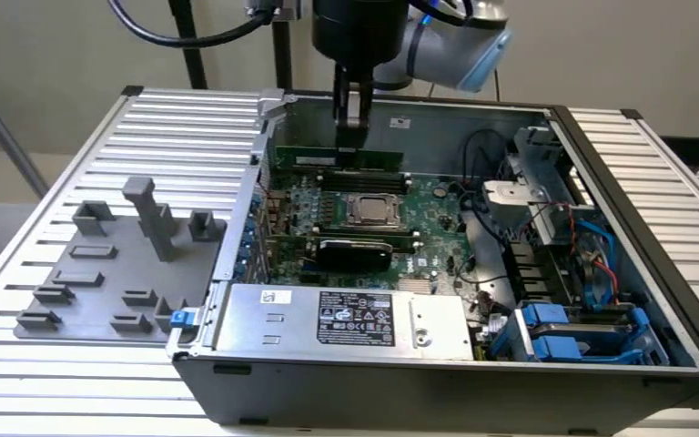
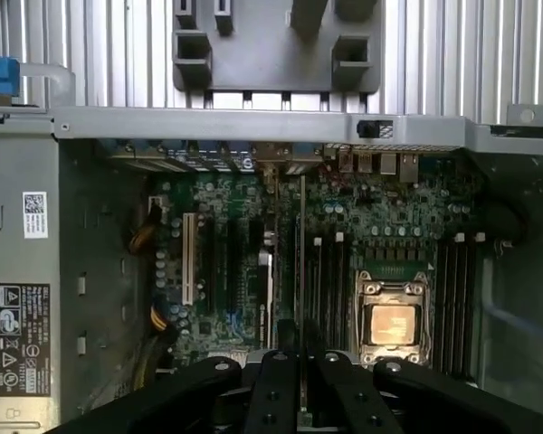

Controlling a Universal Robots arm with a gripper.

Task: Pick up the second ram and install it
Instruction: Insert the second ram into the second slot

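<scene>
Slats of pale ribbed metal make up the tabletop [image 1: 192, 118], and on it lies an open-topped computer case [image 1: 422, 391] of dark sheet steel, a broad box. At nine o'clock of the case in the exterior view sits a matte grey plastic fixture plate [image 1: 101, 282] with square pockets and a few upright blocks rising from it. Inside the case a green motherboard [image 1: 429, 209] covers the floor, studded with small round capacitors and long black slots. A square processor socket [image 1: 374, 211] with a shiny metal frame sits near the board's middle. A silver power supply [image 1: 338, 319] with a black printed label fills the six o'clock edge of the case. Blue plastic drive caddies [image 1: 556, 332] stand at about four o'clock, and red and blue cables [image 1: 595, 250] loop at three o'clock. The second ram [image 1: 331, 157], a thin green strip, is held with a long edge down at twelve o'clock of the socket, over the black memory slots near the far wall; it is not yet seated in a slot. The black hand [image 1: 352, 132] hangs straight down from the arm [image 1: 362, 27] onto the strip's upper edge, near its middle. In the wrist view the strip shows edge-on as a narrow line running out from between the two black fingers [image 2: 276, 389], which are clamped on it from both faces.
</scene>
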